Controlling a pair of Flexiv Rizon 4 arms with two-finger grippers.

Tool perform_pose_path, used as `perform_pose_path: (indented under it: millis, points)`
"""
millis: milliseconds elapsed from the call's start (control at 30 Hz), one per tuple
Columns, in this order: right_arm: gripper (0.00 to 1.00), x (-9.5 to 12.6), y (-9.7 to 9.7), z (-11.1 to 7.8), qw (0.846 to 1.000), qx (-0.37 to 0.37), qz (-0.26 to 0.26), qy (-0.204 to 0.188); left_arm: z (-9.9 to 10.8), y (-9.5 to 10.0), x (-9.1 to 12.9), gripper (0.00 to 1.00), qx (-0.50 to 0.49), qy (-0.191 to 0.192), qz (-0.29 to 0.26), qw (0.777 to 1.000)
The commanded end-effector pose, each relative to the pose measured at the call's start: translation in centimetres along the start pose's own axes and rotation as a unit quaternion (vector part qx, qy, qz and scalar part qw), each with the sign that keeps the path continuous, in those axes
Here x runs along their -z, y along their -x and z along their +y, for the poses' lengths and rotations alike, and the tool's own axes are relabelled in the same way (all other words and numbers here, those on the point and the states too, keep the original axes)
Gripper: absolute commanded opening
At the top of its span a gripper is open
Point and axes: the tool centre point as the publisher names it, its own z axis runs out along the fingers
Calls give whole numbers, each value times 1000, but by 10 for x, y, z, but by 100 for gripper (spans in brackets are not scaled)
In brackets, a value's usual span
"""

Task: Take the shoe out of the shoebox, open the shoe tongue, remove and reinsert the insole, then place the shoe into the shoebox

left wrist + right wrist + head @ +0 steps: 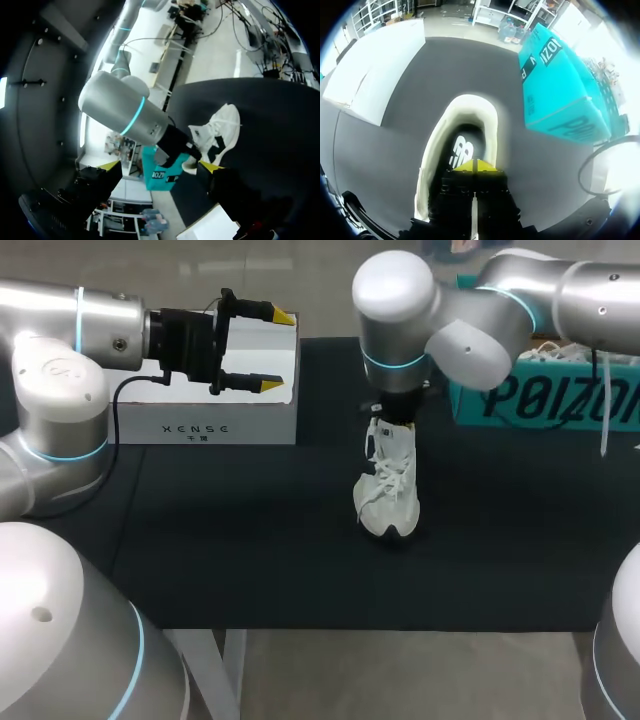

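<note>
A white laced shoe lies on the black table, toe toward the front edge. My right gripper points straight down into its heel opening. In the right wrist view the right gripper is shut, its yellow tips pressed together inside the shoe's rim, just over the dark insole with its white logo. My left gripper hangs open above a white box, well left of the shoe. From the left wrist view, the shoe shows ahead of the open left gripper. The teal shoebox stands at the back right.
A white box sits at the back left of the table, under my left gripper; it also shows in the right wrist view as the white box. The teal shoebox is behind and to the right of the shoe.
</note>
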Motion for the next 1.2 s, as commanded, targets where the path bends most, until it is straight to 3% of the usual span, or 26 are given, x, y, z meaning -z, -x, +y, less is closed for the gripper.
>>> perform_pose_path:
  millis: [33,433,600,1000,1200]
  points:
    - [0,-24,-8,5,1000,3,5,-13,-1,0,1,100,0,1,2,1000]
    - [0,-56,-19,-3,999,-2,26,-35,-1,0,1,100,0,1,2,1000]
    - [0,-59,-22,-5,998,-8,42,-38,-1,0,1,100,0,1,2,1000]
    - [0,-8,-6,15,998,-9,57,17,-1,0,1,100,0,1,2,1000]
    - [0,-14,-4,28,998,-7,51,22,-1,0,1,100,0,1,2,1000]
